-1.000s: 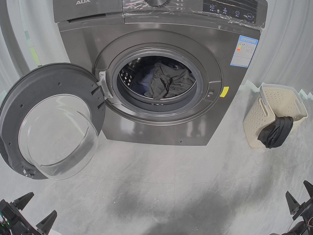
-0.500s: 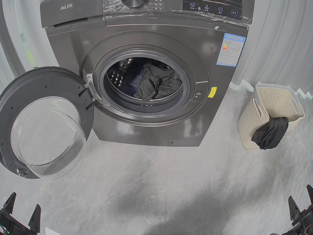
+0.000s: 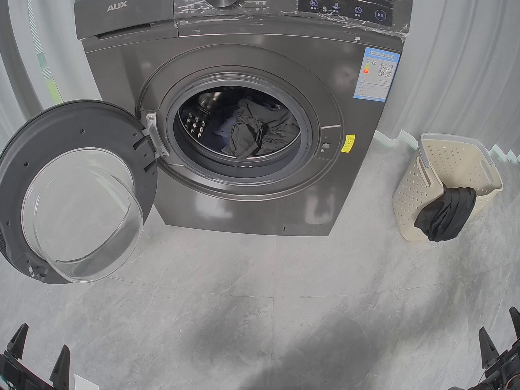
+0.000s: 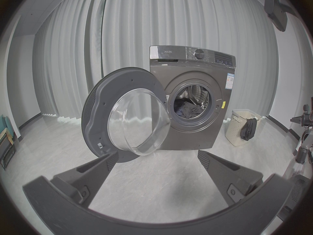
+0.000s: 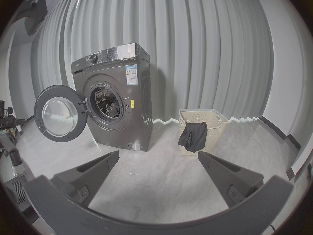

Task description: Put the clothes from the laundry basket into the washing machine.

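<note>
Head view, robot facing the washer [image 3: 238, 212] at 12 o'clock. Its door [image 3: 32, 153] hangs open toward 10 o'clock, and dark clothes [image 3: 260, 131] already lie in the drum, close behind the port. The basket [image 3: 417, 190] stands on the floor at 2 o'clock, just beside the washer's right flank. One dark garment [image 3: 445, 215] is draped over the basket's near rim, part inside and part hanging down the outer wall. The left claw [image 3: 43, 338] at 7 o'clock and the right claw [image 3: 497, 320] at 5 o'clock both have their fingers apart and hold nothing, well away from the basket. Likely hazards: a pinch on the hanging fold alone may let the cloth slip free, or drag and tip the light basket if the fabric catches on the rim. A trailing end could sweep the floor or lodge in the door seal. The heap near the port may leave the new piece hanging out. An arm swinging across could strike the open door.
</note>
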